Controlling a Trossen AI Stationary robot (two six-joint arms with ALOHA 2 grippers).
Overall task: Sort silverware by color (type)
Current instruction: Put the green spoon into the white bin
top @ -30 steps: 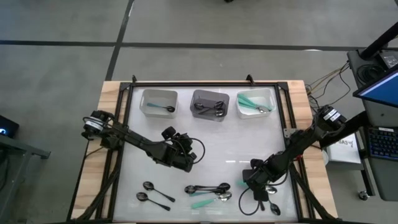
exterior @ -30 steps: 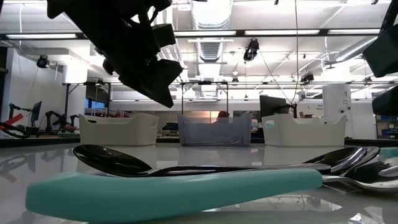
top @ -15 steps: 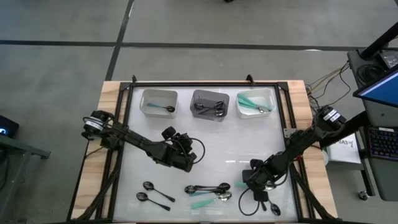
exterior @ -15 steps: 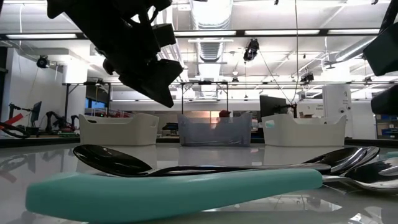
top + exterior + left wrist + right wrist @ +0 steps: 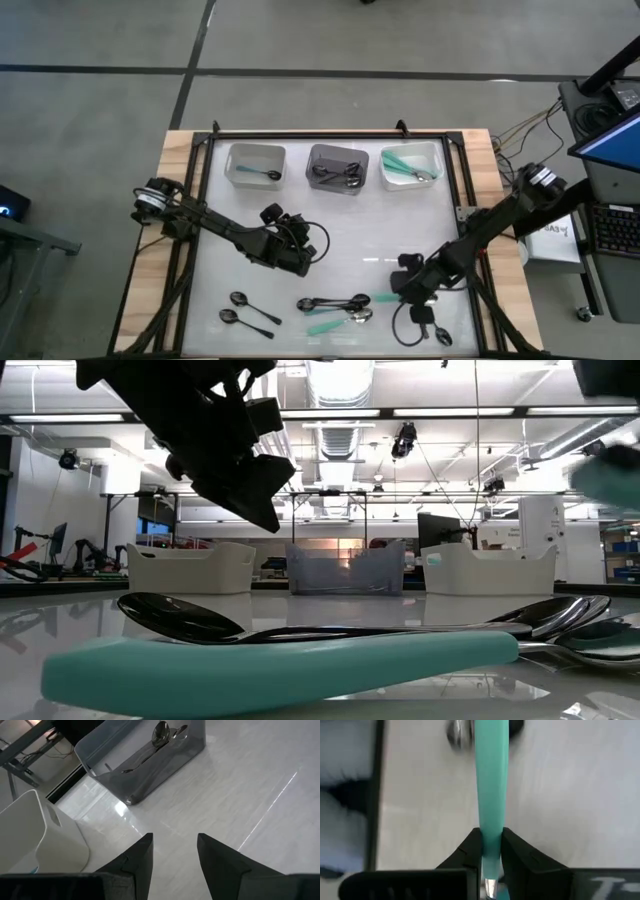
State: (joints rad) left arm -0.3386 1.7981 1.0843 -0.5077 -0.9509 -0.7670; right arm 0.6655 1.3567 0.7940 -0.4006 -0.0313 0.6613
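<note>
While my right gripper point(image 5: 489, 851) clamps a teal-handled spoon point(image 5: 491, 775), its bin lies far across the table.

I read the handle's long axis running straight out ahead of the fingers. From the white bin with teal spoons point(image 5: 411, 166), the right gripper point(image 5: 408, 283) hangs well toward the near edge, nearly in line. My left gripper point(image 5: 172, 855) is spread and empty near the grey bin point(image 5: 337, 168); loose spoons point(image 5: 335, 303) remain beside the right gripper.

teal spoon point(image 5: 491, 795) bowl blurred, handle end hidden
</note>
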